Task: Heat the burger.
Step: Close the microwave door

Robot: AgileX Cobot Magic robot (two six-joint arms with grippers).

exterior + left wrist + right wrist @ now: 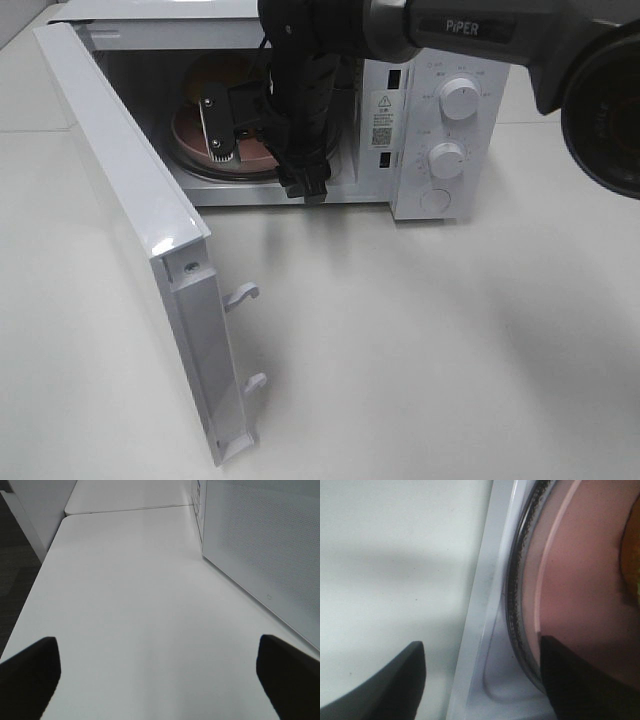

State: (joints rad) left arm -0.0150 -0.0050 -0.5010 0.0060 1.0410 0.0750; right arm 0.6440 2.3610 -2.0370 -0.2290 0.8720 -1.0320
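The burger (216, 74) lies on a round pink plate (192, 136) on the glass turntable (520, 605) inside the open microwave (440, 120). My right arm hides most of it. In the right wrist view only its orange edge (633, 555) shows, at the far side of the plate (585, 580). My right gripper (262, 170) reaches into the oven mouth and stands open (481, 645). One finger is over the plate, the other over the front sill, and nothing is gripped. My left gripper (157, 642) is open over bare table and does not show in the high view.
The microwave door (120, 180) swings out wide to the front left, with its latch hooks (243, 293) sticking out. Its perforated panel (265, 545) stands close beside my left gripper. Two dials (458, 98) sit on the oven's right panel. White table (450, 350) lies all around.
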